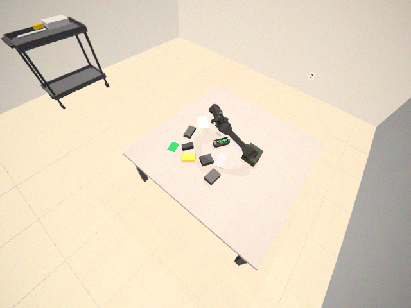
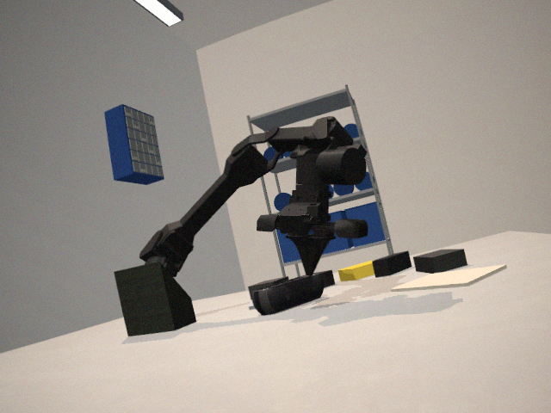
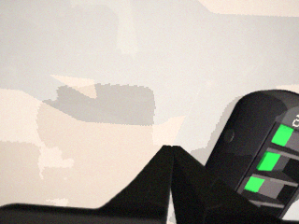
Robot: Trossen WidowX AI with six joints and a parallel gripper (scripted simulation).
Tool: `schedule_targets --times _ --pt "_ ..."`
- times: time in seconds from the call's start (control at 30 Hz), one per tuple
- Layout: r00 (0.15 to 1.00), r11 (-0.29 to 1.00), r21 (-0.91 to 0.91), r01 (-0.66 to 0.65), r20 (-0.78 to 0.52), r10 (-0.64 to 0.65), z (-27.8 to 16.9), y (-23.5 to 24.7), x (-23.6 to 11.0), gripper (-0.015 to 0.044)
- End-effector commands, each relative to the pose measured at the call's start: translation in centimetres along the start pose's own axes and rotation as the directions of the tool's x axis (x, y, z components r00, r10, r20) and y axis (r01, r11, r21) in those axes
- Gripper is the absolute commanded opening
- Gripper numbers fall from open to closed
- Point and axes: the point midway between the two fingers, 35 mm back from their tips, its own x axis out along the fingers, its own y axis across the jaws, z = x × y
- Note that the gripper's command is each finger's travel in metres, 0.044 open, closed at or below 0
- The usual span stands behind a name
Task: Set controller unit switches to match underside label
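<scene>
The dark grey controller unit (image 1: 221, 144) (image 2: 287, 295) (image 3: 245, 126) sits flat on its base on the table (image 1: 271, 185), with its switches facing up. In the wrist view three rocker switches show, each with its green end (image 3: 282, 135) toward the unit's left long edge; the other switches are out of frame. My gripper (image 1: 214, 124) (image 2: 310, 272) (image 3: 170, 153) is shut with nothing between its fingers. It points straight down and hangs a little above the table, by the unit's rounded end. It touches nothing.
Several dark modules (image 1: 189, 131) (image 1: 206, 160) (image 1: 212, 176), a yellow block (image 1: 188, 156) (image 2: 355, 271), a green card (image 1: 173, 146) and white cards (image 1: 202, 122) (image 1: 221, 160) lie around the unit. The arm's base (image 1: 252, 154) (image 2: 151, 298) stands to its right. A cart (image 1: 49, 33) stands far off.
</scene>
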Motion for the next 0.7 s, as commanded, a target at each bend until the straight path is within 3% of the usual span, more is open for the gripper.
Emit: schedule_targets --times 0.0,0.2,0.67 --pt "1.0 0.998 0.065 0.005 -0.017 -0.004 0.4 -0.7 0.0 0.0" --pt "0.996 0.95 0.312 0.021 -0.092 0.008 1.2 -4.4 1.1 0.0" --pt "0.996 0.95 0.314 -0.009 -0.079 0.036 1.0 -5.2 0.9 0.0"
